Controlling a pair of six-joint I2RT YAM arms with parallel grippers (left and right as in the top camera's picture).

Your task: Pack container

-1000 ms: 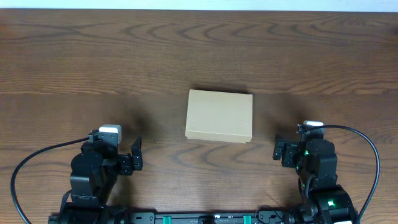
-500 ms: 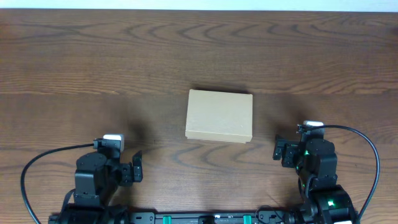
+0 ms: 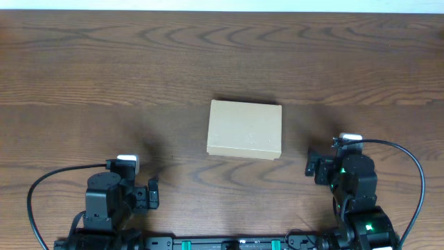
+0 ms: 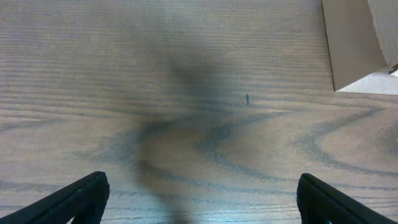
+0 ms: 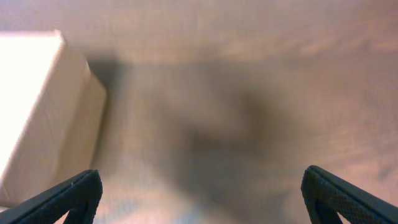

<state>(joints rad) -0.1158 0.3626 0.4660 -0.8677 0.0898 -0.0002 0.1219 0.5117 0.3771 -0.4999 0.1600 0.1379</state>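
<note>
The container (image 3: 245,130) is a plain tan cardboard box, lid shut, lying flat at the middle of the wooden table. Its corner shows at the top right of the left wrist view (image 4: 357,43) and at the left of the blurred right wrist view (image 5: 37,112). My left gripper (image 3: 152,194) is open and empty, near the front edge, left of and below the box. In its own view the fingertips (image 4: 199,199) stand wide apart over bare wood. My right gripper (image 3: 311,167) is open and empty, just right of the box's front right corner, with its fingertips (image 5: 202,196) wide apart.
The brown wooden table (image 3: 104,69) spreads to the back and sides. Black cables (image 3: 409,167) loop from each arm near the front edge.
My left arm has drawn back toward the front edge. The right arm and the box have not moved.
</note>
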